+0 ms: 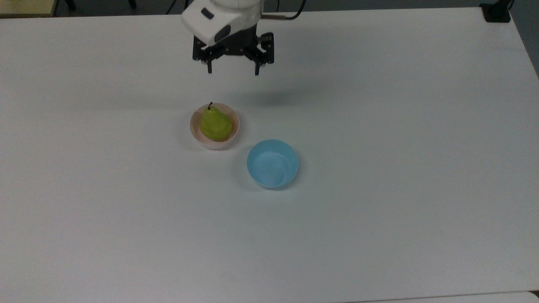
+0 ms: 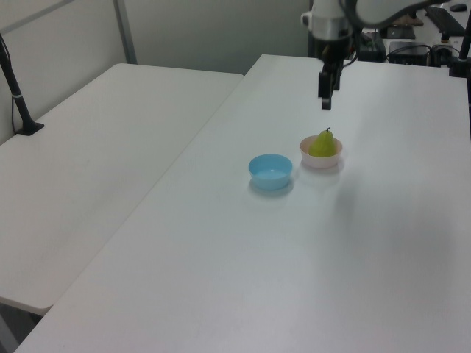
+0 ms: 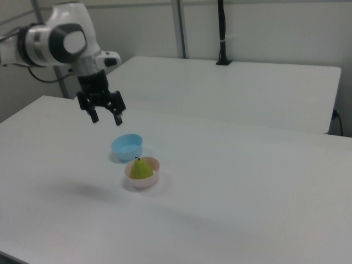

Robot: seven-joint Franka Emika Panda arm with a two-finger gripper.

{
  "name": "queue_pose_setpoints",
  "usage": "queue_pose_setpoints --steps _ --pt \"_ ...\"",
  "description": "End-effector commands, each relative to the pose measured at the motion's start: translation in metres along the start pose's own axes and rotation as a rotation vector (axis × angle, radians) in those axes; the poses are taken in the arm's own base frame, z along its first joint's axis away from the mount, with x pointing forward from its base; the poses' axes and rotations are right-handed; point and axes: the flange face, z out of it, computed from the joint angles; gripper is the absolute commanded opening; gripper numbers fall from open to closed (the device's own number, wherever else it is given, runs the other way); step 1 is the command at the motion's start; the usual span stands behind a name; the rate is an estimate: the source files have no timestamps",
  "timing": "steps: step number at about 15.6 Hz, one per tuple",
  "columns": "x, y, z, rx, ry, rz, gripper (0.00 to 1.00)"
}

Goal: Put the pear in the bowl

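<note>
The yellow-green pear [image 1: 215,123] stands upright inside the pale pink bowl [image 1: 194,131], its dark stem pointing up. Both also appear in the left view, pear [image 2: 321,143] in bowl [image 2: 321,161], and in the right view, pear [image 3: 141,168] in bowl [image 3: 146,182]. My gripper [image 1: 233,69] hangs open and empty well above the table, raised clear of the bowl and toward the top view's upper edge. It shows high over the bowl in the left view [image 2: 324,102] and up to the left in the right view [image 3: 106,117].
A light blue bowl [image 1: 272,163] sits empty just to the lower right of the pink bowl in the top view. The white table [image 1: 379,210] spreads wide all around. A second white table [image 2: 96,147] adjoins on the left view's left.
</note>
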Motion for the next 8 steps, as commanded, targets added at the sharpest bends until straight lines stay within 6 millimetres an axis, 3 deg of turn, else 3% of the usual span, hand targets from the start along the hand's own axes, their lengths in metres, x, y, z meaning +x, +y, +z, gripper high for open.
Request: queue_pose_setpoints --steps 1,3,8 --pt "-0.037 -0.003 -0.048 0.01 -0.03 0.025 1.0" --pt "-0.044 0.002 -0.062 0.032 -0.032 0.036 1.0" --pt "-0.045 0.009 -0.067 0.034 -0.021 0.047 1.0"
